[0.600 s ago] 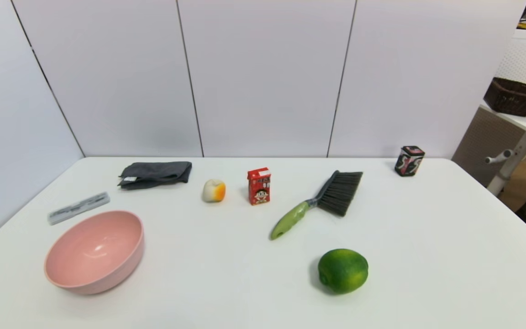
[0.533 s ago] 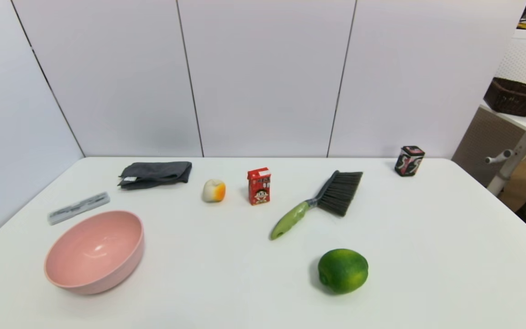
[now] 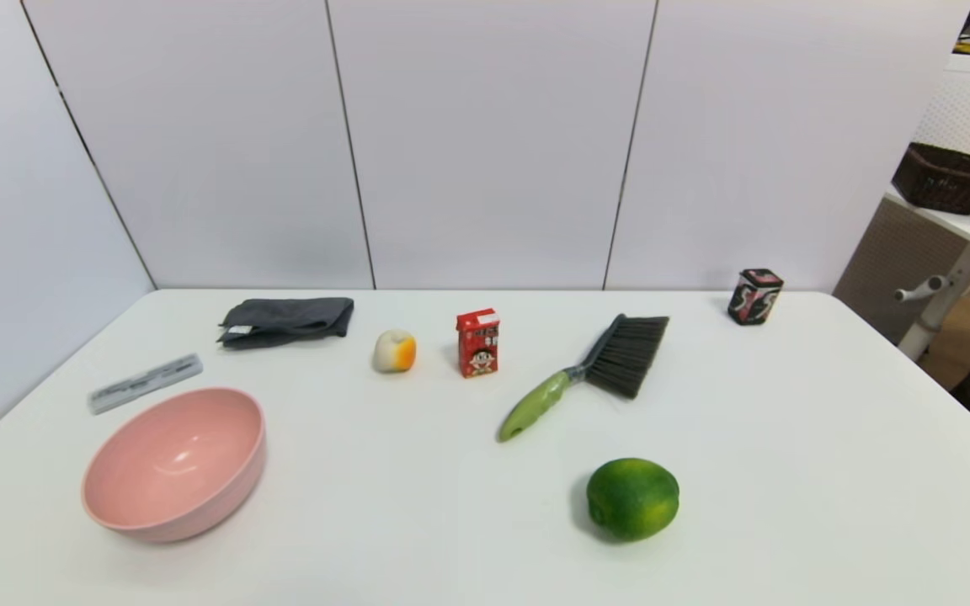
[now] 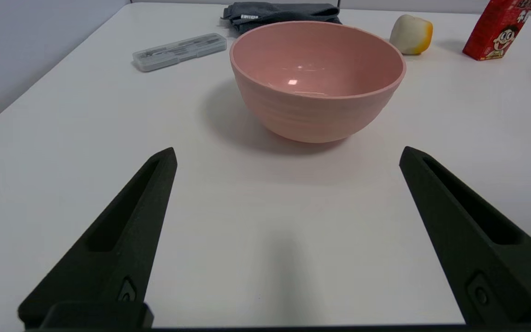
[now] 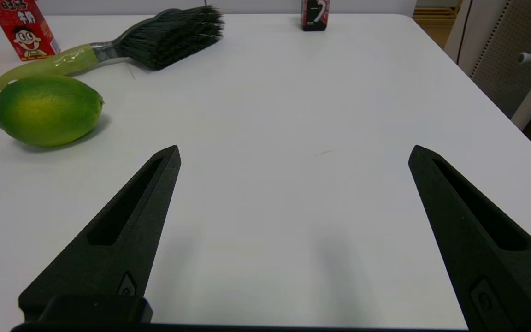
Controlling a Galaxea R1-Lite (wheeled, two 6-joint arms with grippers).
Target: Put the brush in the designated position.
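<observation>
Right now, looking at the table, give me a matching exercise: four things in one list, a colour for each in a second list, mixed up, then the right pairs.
Things:
1. bowl
2. brush handle
3. carton
4. folded cloth

Colours:
A. red
B. dark grey
C. pink
D. lime green

Pairs: 1-C, 2-D, 3-A, 4-B
</observation>
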